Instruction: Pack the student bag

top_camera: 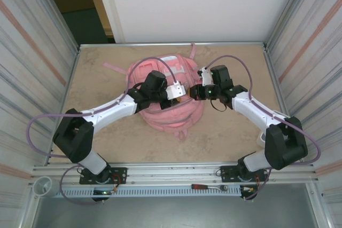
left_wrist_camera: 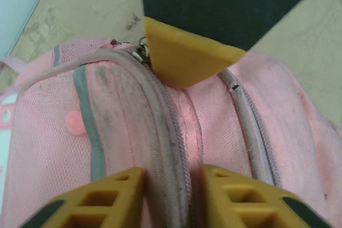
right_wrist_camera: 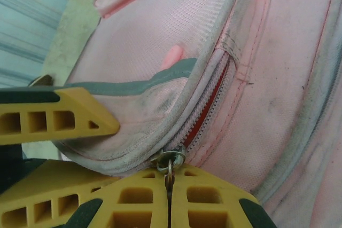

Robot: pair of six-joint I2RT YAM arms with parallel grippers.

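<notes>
The pink student bag (top_camera: 171, 86) lies in the middle of the table, front pockets up. My left gripper (left_wrist_camera: 173, 180) is closing its yellow fingers (left_wrist_camera: 107, 196) on a raised ridge of fabric along the zip seam (left_wrist_camera: 179, 132) of a pocket. My right gripper (right_wrist_camera: 170, 177) is shut on the metal zip pull (right_wrist_camera: 170, 159) of that pocket. Above the slider the zip (right_wrist_camera: 209, 102) stands partly open, with red showing inside. In the top view the two grippers (top_camera: 179, 90) (top_camera: 195, 92) meet tip to tip over the bag. The right gripper's finger (left_wrist_camera: 181, 57) shows in the left wrist view.
Ribbed metal walls (top_camera: 37, 52) close in the tan table (top_camera: 235, 126) on left and right. The bag's straps (top_camera: 115, 68) trail to the far side. A red-handled tool (top_camera: 209, 187) lies on the front rail, with a white cup (top_camera: 45, 186) at the near left corner.
</notes>
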